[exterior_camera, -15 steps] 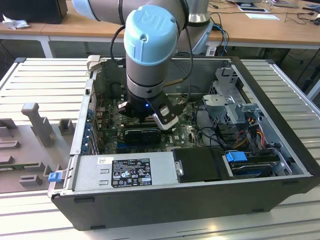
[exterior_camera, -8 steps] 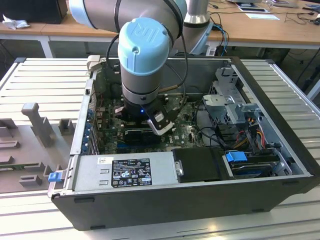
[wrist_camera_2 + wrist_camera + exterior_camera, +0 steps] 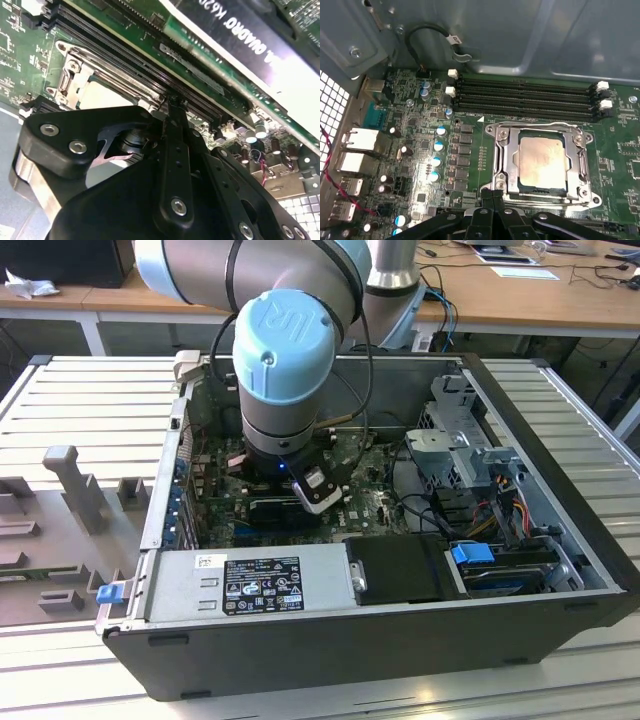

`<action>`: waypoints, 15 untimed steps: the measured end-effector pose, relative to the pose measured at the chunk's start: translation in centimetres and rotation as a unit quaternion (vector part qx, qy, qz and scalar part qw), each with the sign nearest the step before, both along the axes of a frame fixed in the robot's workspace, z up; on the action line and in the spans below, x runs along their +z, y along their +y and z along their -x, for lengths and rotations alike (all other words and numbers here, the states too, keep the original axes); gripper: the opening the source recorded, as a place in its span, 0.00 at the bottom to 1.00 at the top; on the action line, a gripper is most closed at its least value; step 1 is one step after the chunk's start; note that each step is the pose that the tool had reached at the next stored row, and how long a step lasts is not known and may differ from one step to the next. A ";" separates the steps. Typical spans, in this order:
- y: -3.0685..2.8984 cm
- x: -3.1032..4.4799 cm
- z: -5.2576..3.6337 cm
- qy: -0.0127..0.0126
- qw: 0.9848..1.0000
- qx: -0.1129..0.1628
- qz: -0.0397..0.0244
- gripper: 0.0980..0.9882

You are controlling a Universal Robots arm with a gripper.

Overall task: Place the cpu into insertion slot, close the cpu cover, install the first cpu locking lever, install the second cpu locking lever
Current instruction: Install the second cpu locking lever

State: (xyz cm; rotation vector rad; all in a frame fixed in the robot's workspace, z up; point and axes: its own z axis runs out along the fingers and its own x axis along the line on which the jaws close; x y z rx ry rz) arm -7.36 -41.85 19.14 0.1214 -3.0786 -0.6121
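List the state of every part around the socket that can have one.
cpu: seated in the insertion slot.
cpu cover: closed down over the cpu.
Memory slots: all vacant.
Computer case: side panel off, interior exposed.
hand: fingertips together, poised at the socket's edge.

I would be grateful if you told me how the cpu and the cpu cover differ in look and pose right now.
The cpu is a solid pale silver square plate; the cpu cover is a darker, shinier metal frame with a large square window. The cpu lies in the middle, seen through that window; the cpu cover runs around it along its edges. Both lie flat on the green board, just ahead of the gripper.
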 end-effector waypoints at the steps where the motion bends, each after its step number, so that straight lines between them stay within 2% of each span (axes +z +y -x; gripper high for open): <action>1: 0.02 -0.09 0.02 0.000 1.000 0.000 -0.003 0.01; 8: 0.27 -0.53 0.25 0.000 1.000 0.000 -0.008 0.01; 10: 0.29 -0.41 0.25 0.000 1.000 0.000 -0.009 0.01; 12: 0.29 0.26 0.25 0.000 1.000 0.000 -0.009 0.01; 15: 0.27 -0.16 0.25 0.000 1.000 0.000 -0.009 0.01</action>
